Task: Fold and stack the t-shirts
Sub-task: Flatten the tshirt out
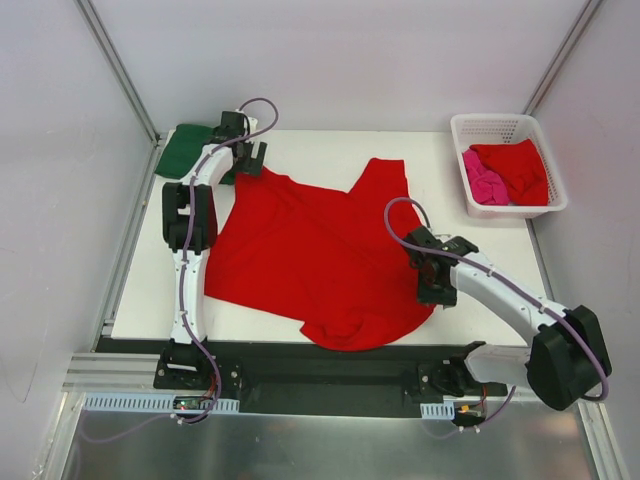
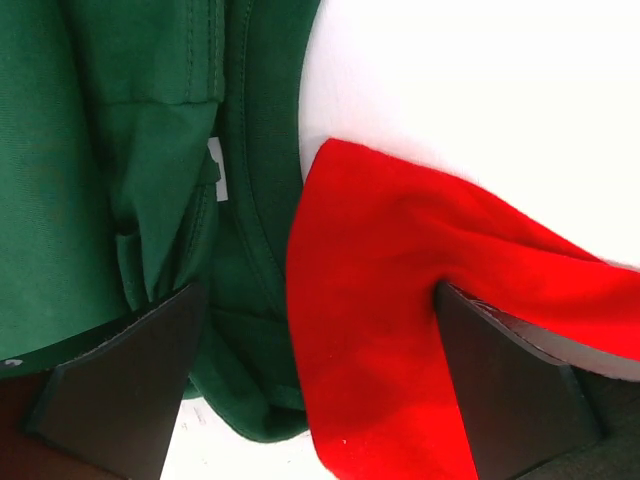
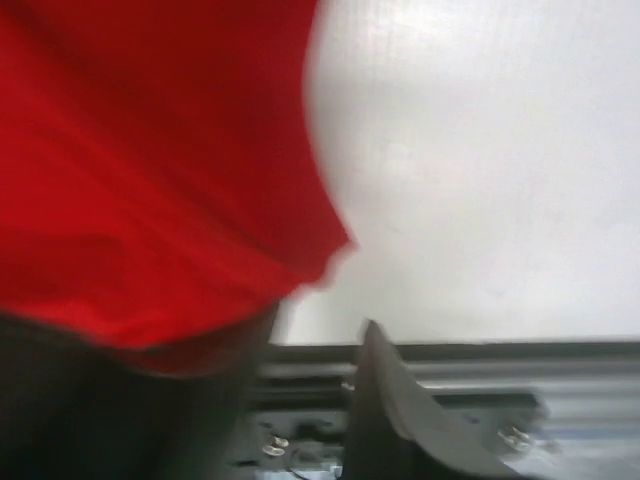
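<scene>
Four t-shirts lie in view. At the table's [image 1: 300, 145] far left corner sits the dark green tee [image 1: 185, 148]. The left gripper [image 1: 248, 155] hangs just beside it, jaws spread wide over the green hem and a corner of the big red tee [image 1: 310, 250], which lies spread across the middle. At that tee's near right edge the right gripper [image 1: 437, 290] stands partly parted, with red cloth draped over one finger in a blurred view. Far right, the white basket [image 1: 500, 118] holds a pink tee [image 1: 483, 183] and another red tee [image 1: 520, 168].
</scene>
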### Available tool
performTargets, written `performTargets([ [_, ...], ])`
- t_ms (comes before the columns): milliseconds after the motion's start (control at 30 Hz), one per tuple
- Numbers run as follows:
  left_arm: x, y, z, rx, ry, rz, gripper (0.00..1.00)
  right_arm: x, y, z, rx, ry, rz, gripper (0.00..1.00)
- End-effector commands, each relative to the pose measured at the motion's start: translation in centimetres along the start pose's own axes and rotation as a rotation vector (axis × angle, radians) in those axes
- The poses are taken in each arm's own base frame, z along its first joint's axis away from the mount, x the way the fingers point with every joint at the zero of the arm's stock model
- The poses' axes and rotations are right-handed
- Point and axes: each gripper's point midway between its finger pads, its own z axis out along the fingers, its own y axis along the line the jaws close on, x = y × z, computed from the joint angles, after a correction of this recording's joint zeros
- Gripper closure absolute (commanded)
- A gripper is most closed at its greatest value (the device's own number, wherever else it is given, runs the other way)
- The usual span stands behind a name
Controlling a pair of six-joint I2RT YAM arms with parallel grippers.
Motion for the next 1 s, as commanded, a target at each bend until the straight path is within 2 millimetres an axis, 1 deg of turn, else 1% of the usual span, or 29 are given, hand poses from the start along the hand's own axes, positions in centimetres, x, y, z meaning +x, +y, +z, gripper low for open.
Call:
performTargets([
  [0, -1.9, 0.0, -3.3, -0.001, -0.038, -0.020, 0.01, -0.9, -0.8, -2.1, -0.026, -0.065, 0.012, 0.53],
  [33, -1.6, -0.1, -3.8, 0.003, -0.033, -0.027, 0.01, -1.1, -0.8, -2.4, -0.036, -0.084, 0.019, 0.50],
  [67, -1.8, -0.2, -4.5, 0.010, -0.040, -0.041, 0.01, -1.4, -0.8, -2.7, -0.047, -0.100, 0.027, 0.50],
  [100, -2.7, -0.2, -6.1, 0.016, -0.068, -0.049, 0.01, -1.7, -0.9, -3.2, -0.060, -0.128, 0.036, 0.48],
  [133, -2.2, -0.4, -6.5, 0.026, -0.057, -0.052, 0.01, -2.1, -0.8, -3.6, -0.073, -0.153, 0.047, 0.46],
  [167, -2.2, -0.7, -7.2, 0.040, -0.062, -0.065, 0.01, -2.4, -0.9, -4.0, -0.081, -0.174, 0.055, 0.46],
  [200, -3.2, -0.5, -8.9, 0.038, -0.093, -0.074, 0.01, -2.6, -0.9, -4.4, -0.090, -0.194, 0.061, 0.45],
  [233, -2.4, -0.6, -9.3, 0.040, -0.078, -0.079, 0.00, -3.1, -0.6, -5.1, -0.128, -0.237, 0.067, 0.45],
  [267, -2.5, -1.3, -10.2, 0.075, -0.087, -0.099, 0.01, -3.3, -0.3, -5.4, -0.154, -0.251, 0.061, 0.44],
  [300, -3.3, -1.3, -12.3, 0.085, -0.122, -0.108, 0.01, -3.4, 0.1, -5.7, -0.187, -0.264, 0.050, 0.44],
  [333, -2.3, -1.7, -12.7, 0.101, -0.103, -0.118, 0.01, -3.5, 1.3, -6.2, -0.257, -0.275, 0.018, 0.44],
  [367, -2.3, -2.0, -13.6, 0.113, -0.110, -0.146, 0.01, -3.3, 1.9, -6.3, -0.291, -0.272, -0.001, 0.44],
  [400, -3.0, -2.6, -15.8, 0.152, -0.147, -0.152, 0.01, -3.2, 2.6, -6.5, -0.327, -0.268, -0.020, 0.44],
  [433, -1.8, -3.2, -16.1, 0.180, -0.124, -0.162, 0.01, -2.8, 4.2, -7.0, -0.409, -0.254, -0.060, 0.44],
  [467, -1.6, -3.8, -16.8, 0.213, -0.130, -0.166, 0.00, -2.3, 4.9, -6.7, -0.440, -0.231, -0.079, 0.43],
  [500, -1.8, -4.9, -18.6, 0.274, -0.151, -0.160, 0.01, -1.9, 5.7, -6.7, -0.475, -0.215, -0.093, 0.43],
  [533, -0.2, -5.8, -18.6, 0.301, -0.113, -0.198, 0.01, -1.5, 7.2, -7.1, -0.546, -0.198, -0.110, 0.43],
  [567, 0.2, -7.3, -19.2, 0.336, -0.103, -0.208, 0.01, -1.2, 7.8, -6.9, -0.569, -0.179, -0.113, 0.44],
  [600, 0.6, -8.1, -19.9, 0.353, -0.107, -0.204, 0.01, -0.3, 8.7, -6.7, -0.609, -0.141, -0.128, 0.44],
  [633, 2.4, -9.4, -19.5, 0.365, -0.065, -0.195, 0.01, -0.3, 9.3, -6.7, -0.628, -0.142, -0.131, 0.45],
  [667, 3.2, -10.5, -19.5, 0.377, -0.047, -0.188, 0.01, -0.1, 9.6, -6.5, -0.634, -0.129, -0.130, 0.45],
  [700, 4.2, -13.0, -19.5, 0.408, -0.019, -0.153, 0.01, 0.3, 10.0, -6.0, -0.631, -0.097, -0.142, 0.45],
  [733, 5.5, -14.4, -19.3, 0.426, 0.018, -0.143, 0.01, 0.4, 10.4, -6.0, -0.640, -0.092, -0.153, 0.45],
  [767, 6.2, -15.8, -19.3, 0.446, 0.044, -0.155, 0.01, 0.6, 10.7, -5.8, -0.640, -0.078, -0.167, 0.45],
  [800, 7.2, -18.4, -19.5, 0.480, 0.077, -0.130, 0.01, 0.8, 11.4, -5.7, -0.653, -0.056, -0.185, 0.45],
  [867, 8.9, -21.1, -19.2, 0.506, 0.125, -0.114, 0.01, 0.6, 12.5, -5.9, -0.679, -0.055, -0.201, 0.46],
  [900, 9.9, -22.1, -18.6, 0.509, 0.156, -0.098, 0.01, 0.8, 13.0, -5.5, -0.676, -0.032, -0.212, 0.45],
  [933, 10.8, -23.7, -18.7, 0.522, 0.180, -0.078, 0.01, 0.5, 13.5, -5.7, -0.682, -0.035, -0.218, 0.46],
  [967, 11.2, -24.3, -18.5, 0.530, 0.195, -0.079, 0.01, 0.6, 13.7, -5.5, -0.678, -0.022, -0.221, 0.46],
])
